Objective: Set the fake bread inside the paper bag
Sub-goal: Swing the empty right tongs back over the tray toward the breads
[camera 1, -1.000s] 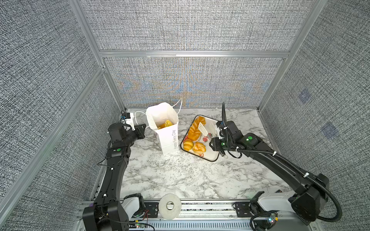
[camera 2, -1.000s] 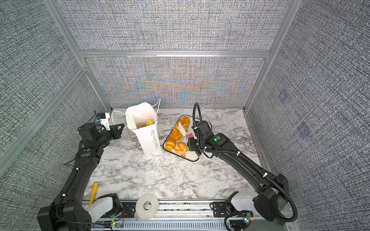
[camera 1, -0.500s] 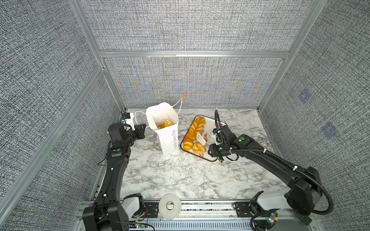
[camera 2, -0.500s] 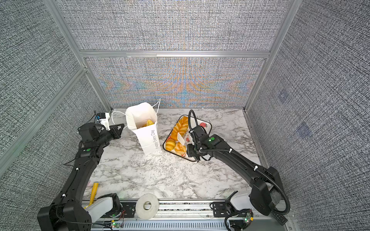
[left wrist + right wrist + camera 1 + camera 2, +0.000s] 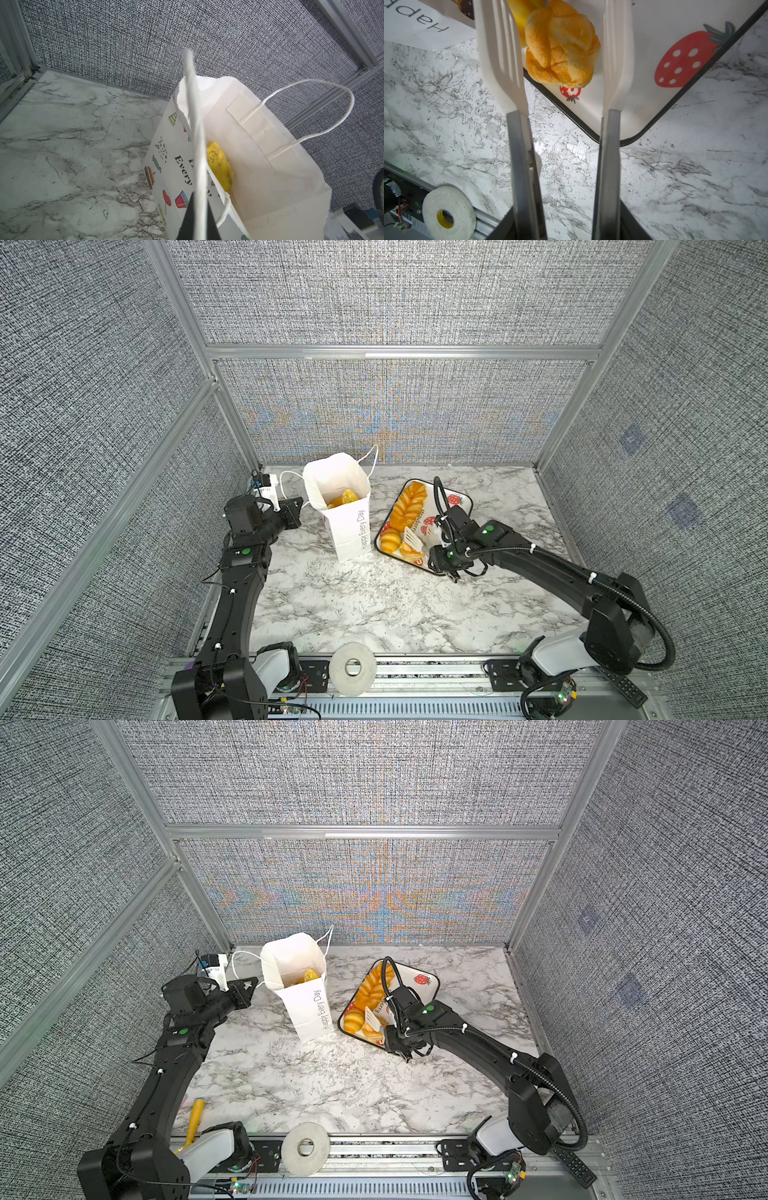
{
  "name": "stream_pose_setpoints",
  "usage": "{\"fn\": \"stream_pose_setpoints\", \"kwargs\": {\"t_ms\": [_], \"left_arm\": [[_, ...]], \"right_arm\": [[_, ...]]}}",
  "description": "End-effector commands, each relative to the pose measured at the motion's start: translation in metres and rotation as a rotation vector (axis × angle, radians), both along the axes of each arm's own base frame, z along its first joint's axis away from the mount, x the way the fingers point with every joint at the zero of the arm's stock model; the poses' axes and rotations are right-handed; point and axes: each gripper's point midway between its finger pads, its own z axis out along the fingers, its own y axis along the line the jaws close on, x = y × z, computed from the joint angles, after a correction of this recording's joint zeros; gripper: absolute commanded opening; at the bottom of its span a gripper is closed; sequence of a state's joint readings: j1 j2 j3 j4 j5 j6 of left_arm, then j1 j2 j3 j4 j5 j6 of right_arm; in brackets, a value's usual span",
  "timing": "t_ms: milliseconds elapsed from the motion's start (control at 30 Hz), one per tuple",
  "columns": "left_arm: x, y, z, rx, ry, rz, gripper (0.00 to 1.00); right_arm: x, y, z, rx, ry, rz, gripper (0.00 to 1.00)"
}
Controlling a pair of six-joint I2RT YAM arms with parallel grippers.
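Paper bag (image 5: 348,526), "Happy Every Day" lettering

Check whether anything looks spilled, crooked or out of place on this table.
Nothing has spilled. The strawberry tray sits skewed on the table, and in a top view a yellow-handled tool lies alone at the table's front-left edge.

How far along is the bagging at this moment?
Done: some glossy golden toy bread already lies inside the tall white paper bag. In hand: left tool shut on the bag's cord handle; open right tool brackets a knotted bun, not gripped. Left: braided loaf and roll on the strawberry-print tray.
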State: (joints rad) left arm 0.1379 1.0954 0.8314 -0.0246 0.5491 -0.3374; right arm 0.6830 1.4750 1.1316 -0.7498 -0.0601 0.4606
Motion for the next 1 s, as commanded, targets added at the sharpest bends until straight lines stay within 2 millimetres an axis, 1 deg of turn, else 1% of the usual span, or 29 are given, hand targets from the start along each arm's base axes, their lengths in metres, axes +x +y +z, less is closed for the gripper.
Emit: {"fn": "stream_pose_setpoints", "kwargs": {"t_ms": [0,500,800,967], "left_arm": [[0.000,-0.001,0.003,0.004,-0.013,-0.007,0.00],[0.000,-0.001,0.002,0.003,-0.009,-0.007,0.00],[0.000,-0.001,0.002,0.004,-0.012,-0.008,0.00],[0.000,-0.001,0.002,0.003,-0.011,-0.008,0.00]], "right_arm": [[-0.001,0.001,-0.002,-0.004,0.004,0.000,0.52],[-0.008,0.005,-0.011,-0.024,0.026,0.034,0.55],[-0.015,0.000,-0.022,-0.060,0.051,0.046,0.56],[-0.017,-0.004,-0.021,-0.085,0.039,0.046,0.56]]}}
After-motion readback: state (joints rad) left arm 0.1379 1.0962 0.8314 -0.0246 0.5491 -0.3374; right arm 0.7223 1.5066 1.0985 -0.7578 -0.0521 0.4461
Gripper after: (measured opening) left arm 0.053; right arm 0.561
